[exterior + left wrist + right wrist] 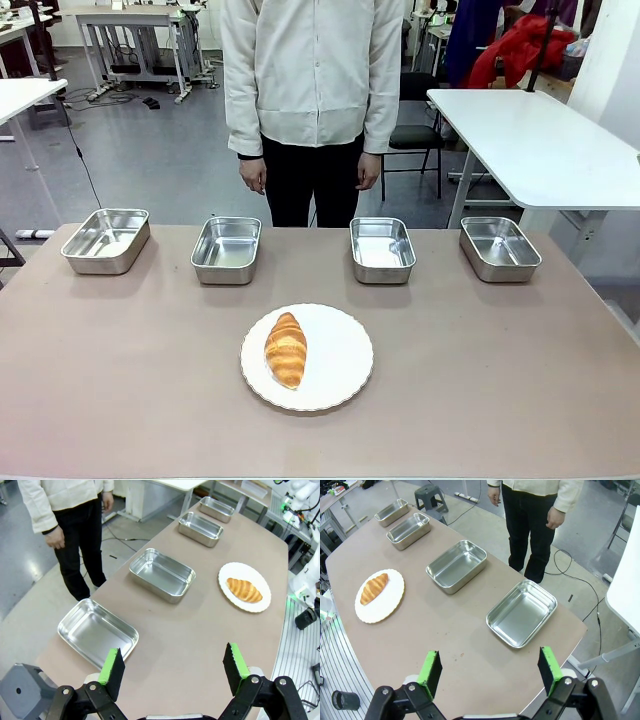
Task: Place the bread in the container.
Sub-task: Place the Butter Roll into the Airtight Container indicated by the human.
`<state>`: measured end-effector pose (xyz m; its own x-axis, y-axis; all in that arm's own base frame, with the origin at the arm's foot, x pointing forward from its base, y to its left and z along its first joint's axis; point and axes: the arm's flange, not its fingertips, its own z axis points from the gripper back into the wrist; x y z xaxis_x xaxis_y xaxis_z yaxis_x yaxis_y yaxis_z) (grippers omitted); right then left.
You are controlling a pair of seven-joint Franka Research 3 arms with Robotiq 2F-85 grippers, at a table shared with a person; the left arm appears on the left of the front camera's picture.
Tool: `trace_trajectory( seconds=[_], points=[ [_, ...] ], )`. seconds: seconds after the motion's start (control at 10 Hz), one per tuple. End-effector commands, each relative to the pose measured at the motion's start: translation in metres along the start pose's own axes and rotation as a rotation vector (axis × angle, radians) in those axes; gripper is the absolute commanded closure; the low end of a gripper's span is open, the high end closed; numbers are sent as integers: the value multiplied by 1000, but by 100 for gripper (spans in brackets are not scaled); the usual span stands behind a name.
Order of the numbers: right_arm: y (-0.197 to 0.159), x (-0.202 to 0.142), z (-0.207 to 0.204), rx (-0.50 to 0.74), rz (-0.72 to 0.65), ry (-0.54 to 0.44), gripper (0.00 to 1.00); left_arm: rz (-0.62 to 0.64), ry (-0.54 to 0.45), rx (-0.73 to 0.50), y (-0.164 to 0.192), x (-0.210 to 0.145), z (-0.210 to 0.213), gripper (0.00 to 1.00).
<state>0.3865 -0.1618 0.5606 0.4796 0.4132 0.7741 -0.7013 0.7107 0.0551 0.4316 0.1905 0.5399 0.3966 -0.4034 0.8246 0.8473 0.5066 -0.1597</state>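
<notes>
Although each hovers high over one end of the table (520, 400), the left gripper (173, 652) and the right gripper (488, 654) both stand with jaws spread wide, nothing between them. One bread (286, 349) lies on the left half of one white plate (340, 365), which has bare tabletop on every side. Beyond the plate and well apart from it, four trays line the far edge with gaps between: far-left container (104, 262), left-middle container (224, 274), right-middle container (383, 274), far-right container (503, 271); one person stands behind them.
</notes>
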Motion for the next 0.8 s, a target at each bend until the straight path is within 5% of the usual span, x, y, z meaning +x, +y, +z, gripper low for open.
trace_trajectory(
  seconds=[0.0,0.7],
  points=[
    [-2,2,0,5,18,-24,0,-12,-8,1,-2,1,1,0],
    [-2,2,0,5,18,-24,0,-12,-8,1,-2,1,1,0]
  ],
)
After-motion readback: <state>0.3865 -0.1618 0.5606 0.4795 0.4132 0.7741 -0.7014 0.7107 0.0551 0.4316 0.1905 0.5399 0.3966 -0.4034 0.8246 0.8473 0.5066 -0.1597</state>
